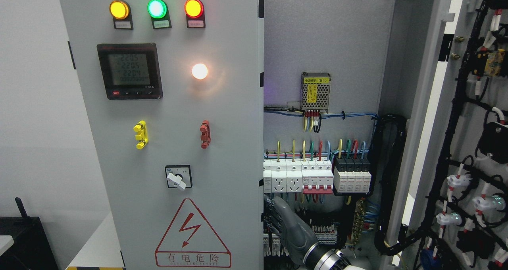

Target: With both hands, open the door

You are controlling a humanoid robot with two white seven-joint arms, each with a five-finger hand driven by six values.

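At the picture's left, the left door (166,143) stands shut, while the right door (472,143) is swung wide open, showing breakers (317,176) inside. Low down, a grey hand (291,226) reaches up behind the left door's edge; its grip cannot be told.

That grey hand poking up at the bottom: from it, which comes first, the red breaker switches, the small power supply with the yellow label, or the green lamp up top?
From the right hand, in the head view:
1. Red breaker switches, just above the hand.
2. Power supply, higher on the back panel.
3. Green lamp, top of the left door.
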